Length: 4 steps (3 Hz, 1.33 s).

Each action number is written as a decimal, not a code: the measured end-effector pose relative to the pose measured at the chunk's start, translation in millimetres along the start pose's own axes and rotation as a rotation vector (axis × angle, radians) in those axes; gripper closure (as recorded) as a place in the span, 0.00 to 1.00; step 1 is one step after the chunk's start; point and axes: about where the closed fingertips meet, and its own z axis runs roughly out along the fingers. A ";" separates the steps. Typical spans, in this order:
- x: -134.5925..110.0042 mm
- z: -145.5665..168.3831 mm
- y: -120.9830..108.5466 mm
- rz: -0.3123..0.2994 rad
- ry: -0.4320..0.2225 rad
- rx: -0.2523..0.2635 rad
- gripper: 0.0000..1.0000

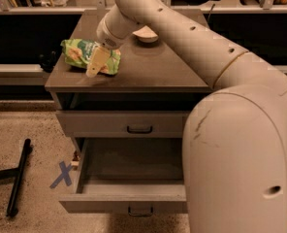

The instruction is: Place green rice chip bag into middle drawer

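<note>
The chip bag [76,53] lies on the desk [153,69] near its left edge. The gripper [96,65] sits at the bag's right end; whether it is wide or narrow, I cannot tell. Below the front edge, the middle drawer [124,204] stands pulled out.

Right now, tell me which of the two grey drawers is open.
The middle drawer, the lower one, pulled out; the upper drawer is shut. The gripper is at the green rice chip bag above.
</note>
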 end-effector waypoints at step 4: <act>-16.1 28.3 -13.3 0.038 -0.037 0.023 0.63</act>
